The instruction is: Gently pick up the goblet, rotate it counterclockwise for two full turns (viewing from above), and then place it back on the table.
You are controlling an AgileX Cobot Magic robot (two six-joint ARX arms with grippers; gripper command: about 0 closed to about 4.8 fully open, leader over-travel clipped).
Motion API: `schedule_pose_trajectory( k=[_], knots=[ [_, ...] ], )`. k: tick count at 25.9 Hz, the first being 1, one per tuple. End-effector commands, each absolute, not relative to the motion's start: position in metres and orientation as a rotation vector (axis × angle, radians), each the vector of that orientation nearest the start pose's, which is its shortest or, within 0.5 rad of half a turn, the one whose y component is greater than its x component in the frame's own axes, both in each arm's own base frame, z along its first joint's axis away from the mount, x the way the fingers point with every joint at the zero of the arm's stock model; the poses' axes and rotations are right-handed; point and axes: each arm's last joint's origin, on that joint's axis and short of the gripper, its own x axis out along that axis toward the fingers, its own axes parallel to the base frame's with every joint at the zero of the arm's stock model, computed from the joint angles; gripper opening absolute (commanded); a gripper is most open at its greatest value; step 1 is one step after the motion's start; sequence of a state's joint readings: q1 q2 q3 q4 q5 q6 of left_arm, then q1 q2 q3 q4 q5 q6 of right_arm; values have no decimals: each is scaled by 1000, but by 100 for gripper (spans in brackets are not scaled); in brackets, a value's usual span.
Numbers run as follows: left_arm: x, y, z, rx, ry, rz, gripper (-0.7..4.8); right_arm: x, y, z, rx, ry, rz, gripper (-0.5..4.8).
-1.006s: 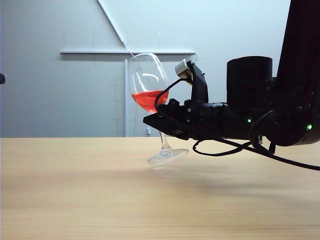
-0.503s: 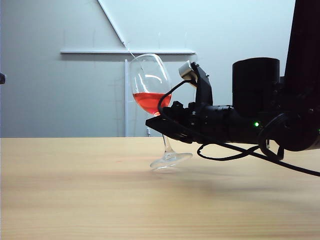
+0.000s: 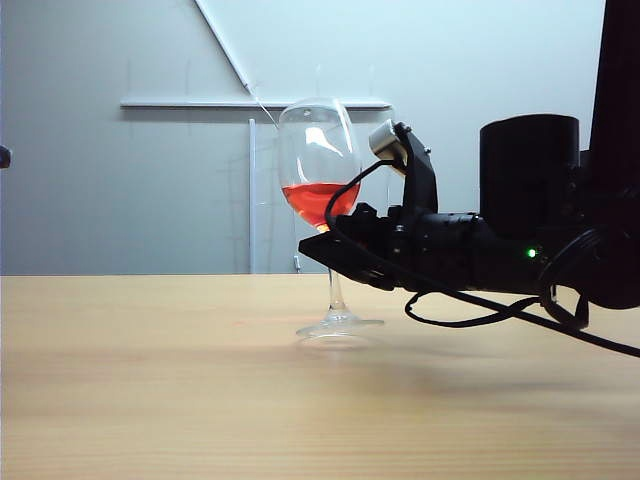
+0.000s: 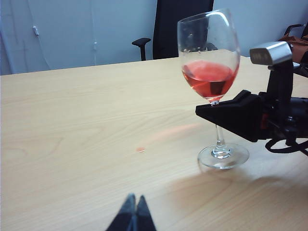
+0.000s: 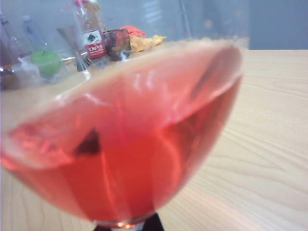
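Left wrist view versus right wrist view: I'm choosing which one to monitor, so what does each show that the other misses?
Only the left wrist view shows the whole goblet with stem and foot on or just above the table, the right gripper shut on the stem under the bowl, and the shut left gripper far from the glass. Only the right wrist view shows bottles and clutter at the table's far edge. Both share the red liquid in the bowl and the wood-grain tabletop.
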State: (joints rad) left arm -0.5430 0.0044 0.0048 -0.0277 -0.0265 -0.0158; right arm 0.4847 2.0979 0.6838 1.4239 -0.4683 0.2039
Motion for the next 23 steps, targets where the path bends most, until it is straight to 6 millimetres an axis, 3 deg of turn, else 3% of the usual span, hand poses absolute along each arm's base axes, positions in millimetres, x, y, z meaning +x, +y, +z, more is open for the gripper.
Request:
schedule_pose_trajectory(
  k=[1, 15, 23],
  knots=[
    [84, -50, 164, -10, 22, -521, -5, 292, 170, 91, 192, 138, 953, -6],
    [84, -50, 164, -10, 22, -521, -5, 284, 166, 83, 195, 207, 990, -6],
    [84, -50, 164, -10, 22, -521, -5, 283, 166, 83, 110, 155, 998, -6]
  ],
)
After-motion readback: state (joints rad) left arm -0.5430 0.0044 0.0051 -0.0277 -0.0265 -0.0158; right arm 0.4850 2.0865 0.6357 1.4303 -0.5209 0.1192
